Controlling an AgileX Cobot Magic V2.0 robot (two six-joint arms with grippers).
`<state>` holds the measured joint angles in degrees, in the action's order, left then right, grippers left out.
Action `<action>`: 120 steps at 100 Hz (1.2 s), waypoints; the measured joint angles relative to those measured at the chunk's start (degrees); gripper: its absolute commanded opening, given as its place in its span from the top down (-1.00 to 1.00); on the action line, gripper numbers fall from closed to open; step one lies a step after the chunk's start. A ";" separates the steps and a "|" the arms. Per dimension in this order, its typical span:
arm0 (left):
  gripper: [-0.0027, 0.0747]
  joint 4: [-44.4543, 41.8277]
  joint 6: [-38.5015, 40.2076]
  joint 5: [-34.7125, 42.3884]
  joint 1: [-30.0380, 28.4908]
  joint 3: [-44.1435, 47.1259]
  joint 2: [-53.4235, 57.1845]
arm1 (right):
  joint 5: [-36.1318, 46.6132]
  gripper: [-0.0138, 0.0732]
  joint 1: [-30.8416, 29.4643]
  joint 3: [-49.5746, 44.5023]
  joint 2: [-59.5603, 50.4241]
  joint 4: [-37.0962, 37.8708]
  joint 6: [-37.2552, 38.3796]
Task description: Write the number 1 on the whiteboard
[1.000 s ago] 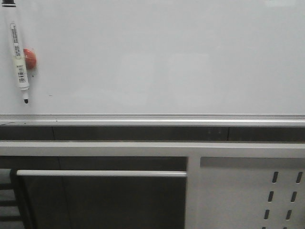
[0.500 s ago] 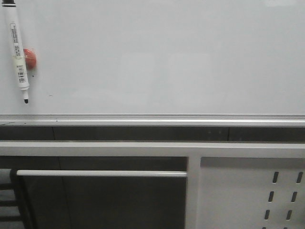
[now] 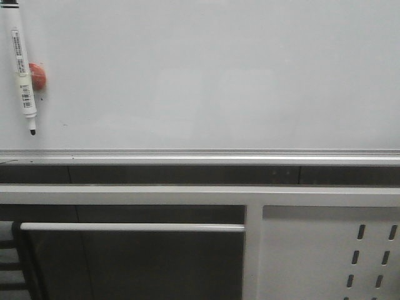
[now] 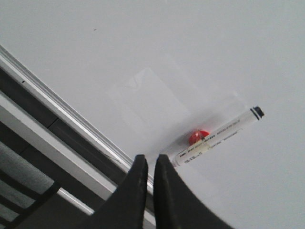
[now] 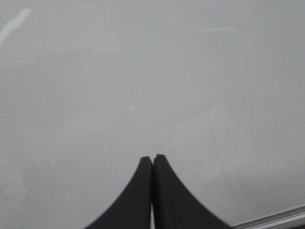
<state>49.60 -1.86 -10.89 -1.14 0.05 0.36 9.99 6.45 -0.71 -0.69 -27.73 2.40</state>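
The marker point(image 3: 23, 75) is sitting at the same height as before on the whiteboard point(image 3: 219, 75); left gripper point(image 4: 147, 162) nearly closed just beside it; right gripper point(image 5: 152, 160) closed, empty.

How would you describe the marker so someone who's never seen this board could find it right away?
Start with the big whiteboard that fills the upper half of the front view, and go to its far left edge. There the marker hangs nearly upright, black tip down, just above the silver rail. It is a slim white barrel with a printed label, unlike the small round red magnet beside it.
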 measured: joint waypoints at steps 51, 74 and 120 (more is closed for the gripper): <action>0.04 0.00 -37.77 -9.60 3.44 -17.47 -20.70 | -27.85 0.77 0.53 18.04 12.78 10.67 -17.20; 0.04 0.49 -49.49 -2.93 9.98 -18.57 -29.93 | -28.50 -0.01 0.53 18.60 16.27 10.27 -18.91; 0.05 6.86 -58.64 17.41 27.21 -18.80 -44.05 | -28.40 -0.11 0.53 18.60 16.52 10.04 -19.02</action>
<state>56.46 -60.51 6.52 26.07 -18.75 -43.69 -18.41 6.98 17.89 15.82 -17.69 -16.62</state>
